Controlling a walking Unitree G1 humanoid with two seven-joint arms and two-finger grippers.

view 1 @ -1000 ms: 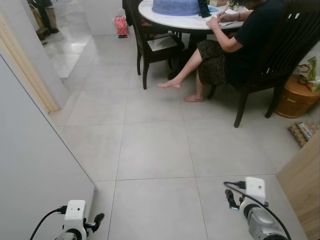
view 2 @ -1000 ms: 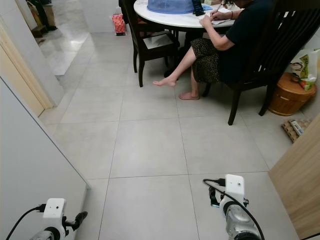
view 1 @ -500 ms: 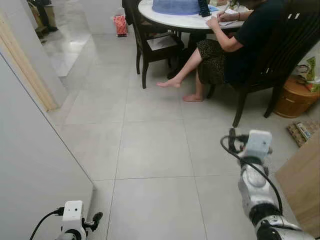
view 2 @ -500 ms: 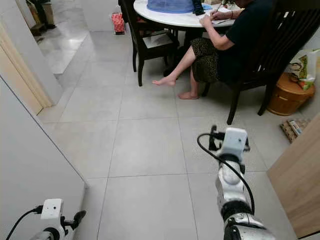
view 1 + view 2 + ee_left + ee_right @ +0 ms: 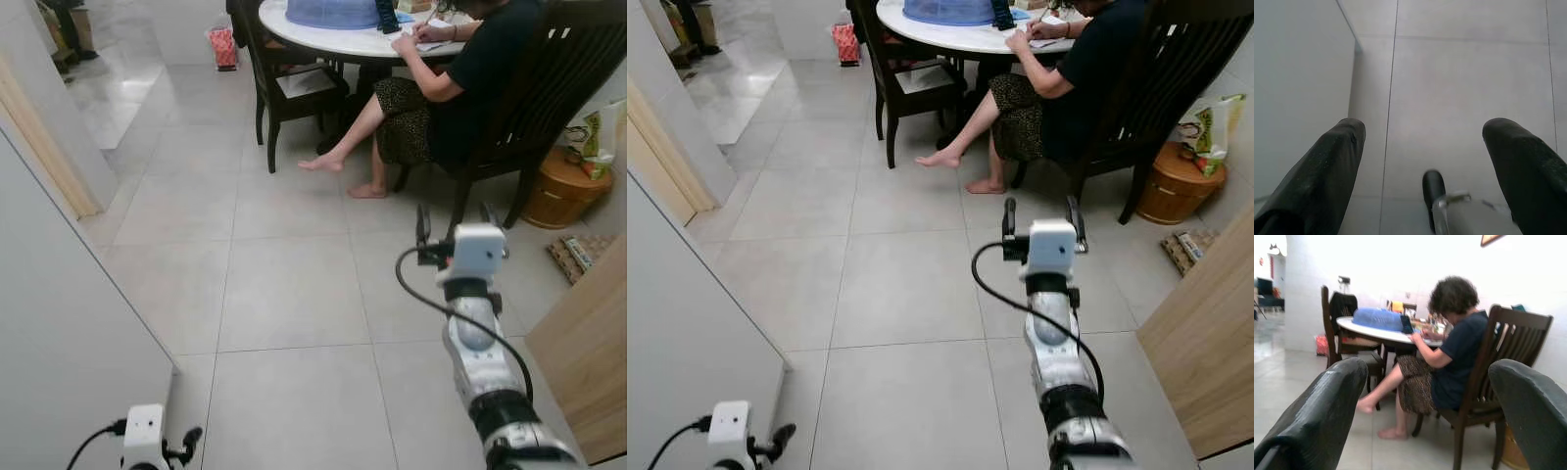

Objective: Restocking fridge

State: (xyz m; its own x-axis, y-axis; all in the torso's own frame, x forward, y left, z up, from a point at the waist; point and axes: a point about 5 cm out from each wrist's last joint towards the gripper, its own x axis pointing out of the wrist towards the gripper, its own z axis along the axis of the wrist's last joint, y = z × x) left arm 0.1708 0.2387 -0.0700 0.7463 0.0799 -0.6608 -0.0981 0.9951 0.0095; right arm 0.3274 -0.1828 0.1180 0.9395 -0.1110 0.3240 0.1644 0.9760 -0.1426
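Observation:
My right gripper [image 5: 455, 215] is raised in front of me over the tiled floor, open, with nothing between its fingers. It points toward a person [image 5: 460, 88] seated at a round white table [image 5: 343, 39]; in the right wrist view its fingers [image 5: 1327, 401] frame that person [image 5: 1454, 357]. My left gripper [image 5: 1425, 142] hangs low at my left side, open and empty, over grey floor tiles beside a tall white panel [image 5: 59, 333]. No food items or fridge interior can be made out.
Dark wooden chairs [image 5: 294, 83] stand around the table, which carries a blue cover [image 5: 333, 12]. A wooden tub [image 5: 558, 186] and packets [image 5: 571, 257] lie at the right. A light wood panel [image 5: 593, 362] stands close on my right. Open floor tiles [image 5: 284, 294] stretch ahead.
My right arm has swung up from hanging low, its fingers now pointing at the seated person. The left arm stays hanging low.

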